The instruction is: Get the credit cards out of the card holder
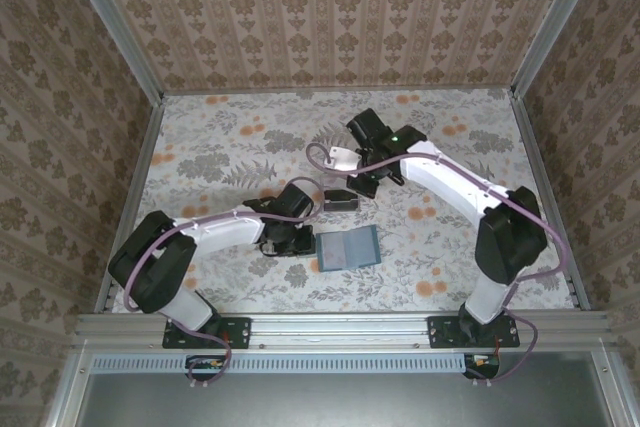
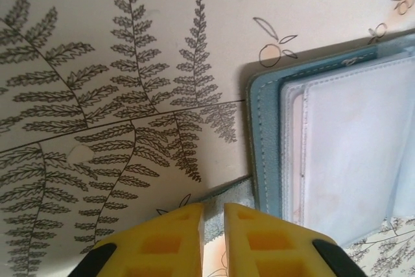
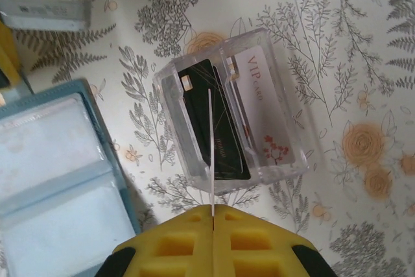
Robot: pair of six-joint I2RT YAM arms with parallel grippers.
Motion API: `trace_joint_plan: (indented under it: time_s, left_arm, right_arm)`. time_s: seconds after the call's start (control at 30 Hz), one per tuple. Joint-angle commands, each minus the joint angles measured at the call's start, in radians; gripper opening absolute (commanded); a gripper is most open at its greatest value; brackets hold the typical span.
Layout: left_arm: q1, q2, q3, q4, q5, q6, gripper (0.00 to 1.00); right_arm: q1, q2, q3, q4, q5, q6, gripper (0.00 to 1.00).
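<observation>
Below me the table wears a pale cloth printed with ferns and orange flowers. Two things lie on it: a teal wallet, spread open with its pockets up, and a clear plastic tray just beyond it, apart, I think, by a narrow strip of cloth.

Right part of card holder beyond the edge; face of edge-on card hidden

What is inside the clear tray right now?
In the clear tray: a black card and a pale VIP card. The right gripper holds a thin card edge-on in front of them. Anything beneath those cards is covered.
</observation>
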Motion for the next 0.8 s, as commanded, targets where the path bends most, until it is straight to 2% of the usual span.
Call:
trace_joint_plan:
  time_s: [0.0, 0.37, 0.77]
  left_arm:
    - [0.013, -0.049, 0.024, -0.032, -0.024, 0.011, 0.18]
    - [0.049, -0.116, -0.005, -0.024, -0.042, -0.01, 0.19]
    - [0.077, -0.138, -0.035, -0.025, -0.041, -0.02, 0.2]
  right_arm:
    - [-0.004, 0.079, 0.107, -0.112, 0.028, -0.152, 0.0]
    - [-0.009, 0.288, 0.374, -0.25, 0.06, -0.303, 0.0]
    - [-0.011, 0.409, 0.515, -0.343, 0.033, -0.349, 0.0]
